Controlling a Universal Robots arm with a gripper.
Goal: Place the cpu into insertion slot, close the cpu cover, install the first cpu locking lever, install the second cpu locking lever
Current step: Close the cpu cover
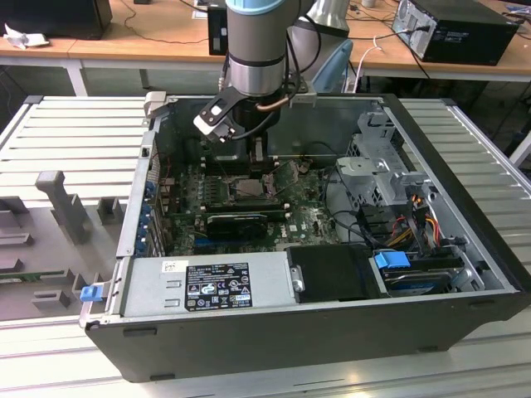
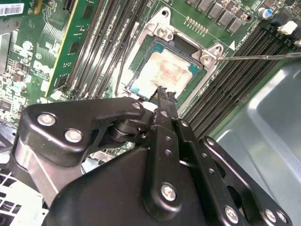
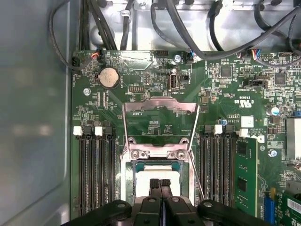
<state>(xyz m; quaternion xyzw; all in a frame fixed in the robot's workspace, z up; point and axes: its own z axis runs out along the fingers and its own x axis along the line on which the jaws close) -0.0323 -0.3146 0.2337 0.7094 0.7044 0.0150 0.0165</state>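
The gripper's (image 3: pixel 160 184) two black fingers (image 3: pixel 154 188) were pressed together with nothing pinched between them. Their tips were over the insertion slot (image 2: pixel 181 47), at one edge of the cpu (image 2: pixel 164 70); whether they touched the chip could not be told. The cpu lay flat inside the slot, its pale metal top showing in both wrist views. The cpu cover (image 3: pixel 160 104) stood swung up and open, hinged at the slot's edge, with green board visible through its window. A thin metal rod (image 2: pixel 263 56) reached outward from the slot's corner. Black memory slots (image 3: pixel 96 165) flanked the slot on both sides on the motherboard (image 3: pixel 225 94), inside the open computer case (image 1: pixel 332 332).
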